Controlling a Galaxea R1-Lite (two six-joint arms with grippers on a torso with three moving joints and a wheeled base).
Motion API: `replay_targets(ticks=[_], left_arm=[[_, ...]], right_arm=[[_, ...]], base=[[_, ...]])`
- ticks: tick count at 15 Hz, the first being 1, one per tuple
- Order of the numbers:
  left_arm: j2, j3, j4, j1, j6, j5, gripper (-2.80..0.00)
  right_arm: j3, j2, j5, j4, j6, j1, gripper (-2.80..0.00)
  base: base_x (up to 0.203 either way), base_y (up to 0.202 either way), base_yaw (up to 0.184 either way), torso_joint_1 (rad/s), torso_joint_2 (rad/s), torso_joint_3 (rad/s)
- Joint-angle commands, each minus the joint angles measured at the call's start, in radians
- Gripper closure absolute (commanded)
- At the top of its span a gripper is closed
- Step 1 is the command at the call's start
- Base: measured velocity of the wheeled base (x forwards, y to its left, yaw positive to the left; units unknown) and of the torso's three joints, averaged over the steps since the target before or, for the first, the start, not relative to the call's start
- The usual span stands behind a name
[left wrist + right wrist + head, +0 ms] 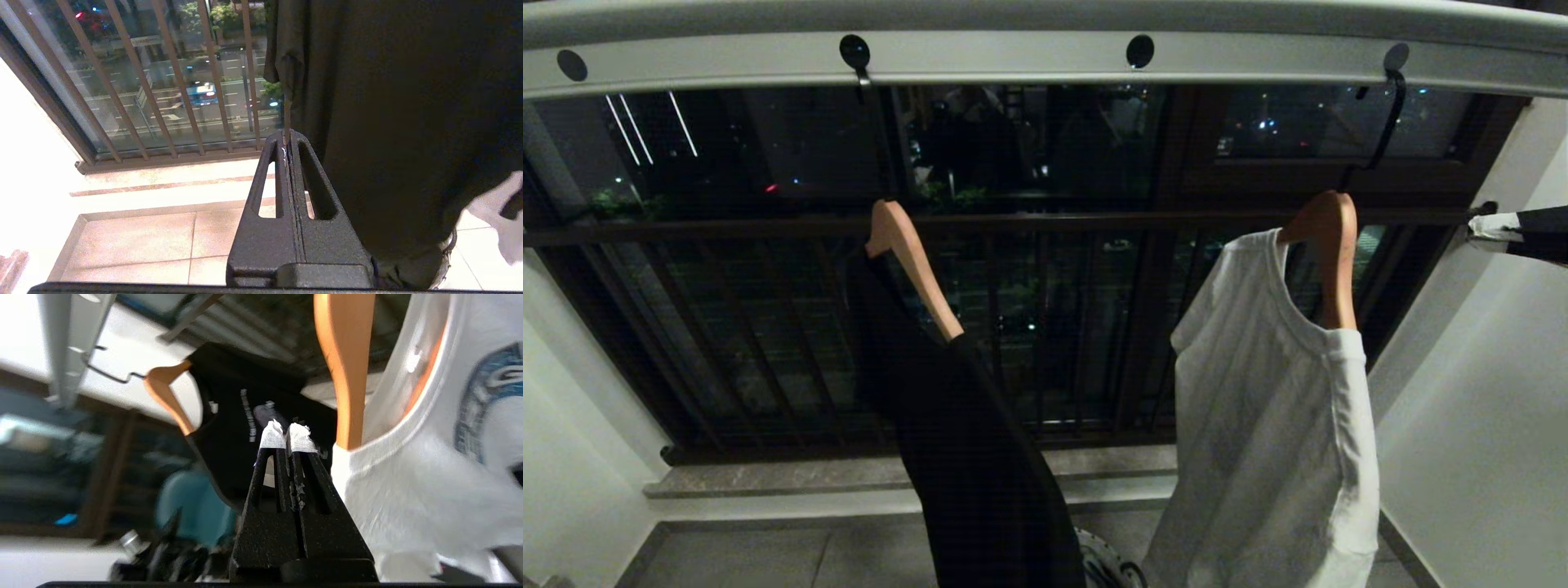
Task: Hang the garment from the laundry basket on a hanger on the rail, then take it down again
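A: Left to right. The rail (pixel 1013 59) is pale metal, smooth, with round dark holes in a row. A black shirt (pixel 964 441), matte and limp, hangs on a wooden hanger (pixel 911 261) hooked in one hole. The left gripper (pixel 287 141) is low beside its hem, jaws pressed together on nothing.

B: And the laundry basket?

A: Only a sliver of patterned rim (pixel 1107 563) shows on the floor, between the two hems. Further right, a white T-shirt (pixel 1274 441), soft ribbed collar, sits on a second wooden hanger (pixel 1327 245) with a dark wire hook.

B: Right gripper?

A: The right gripper (pixel 288 435), taped tips, jaws closed and empty, is at the far right of the head view, near that collar.

B: Advice for the take-down?

A: My judgement: open first, clamp the rigid hanger shoulder, not the cloth (cotton slides), then lift until the hook clears its hole.
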Motion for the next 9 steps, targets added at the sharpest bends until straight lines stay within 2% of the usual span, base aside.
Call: replay_targets(ticks=[1, 3, 6, 7, 8, 9], left_arm=[[-0.001, 0.002, 0.0, 0.0, -0.001, 0.0, 0.0], [-0.001, 0.002, 0.0, 0.0, -0.001, 0.0, 0.0], [-0.001, 0.002, 0.0, 0.0, -0.001, 0.001, 0.0], [-0.001, 0.002, 0.0, 0.0, -0.001, 0.001, 0.0], [-0.001, 0.002, 0.0, 0.0, -0.001, 0.001, 0.0], [-0.001, 0.002, 0.0, 0.0, -0.001, 0.001, 0.0]], right_arm=[[0.025, 0.052, 0.144, -0.009, -0.044, -0.047, 0.0], [0.067, 0.055, 0.268, -0.016, -0.113, -0.07, 0.0], [0.164, 0.059, 0.351, -0.061, -0.261, -0.073, 0.0], [0.183, 0.072, 0.381, -0.088, -0.284, -0.073, -0.93], [0.187, 0.087, 0.395, -0.106, -0.288, -0.073, -2.8], [0.192, 0.1, 0.409, -0.127, -0.29, -0.073, -2.8]], base=[[0.0, 0.0, 0.0, 0.0, 0.0, 0.0], [0.0, 0.0, 0.0, 0.0, 0.0, 0.0], [0.0, 0.0, 0.0, 0.0, 0.0, 0.0], [0.0, 0.0, 0.0, 0.0, 0.0, 0.0], [0.0, 0.0, 0.0, 0.0, 0.0, 0.0], [0.0, 0.0, 0.0, 0.0, 0.0, 0.0]])
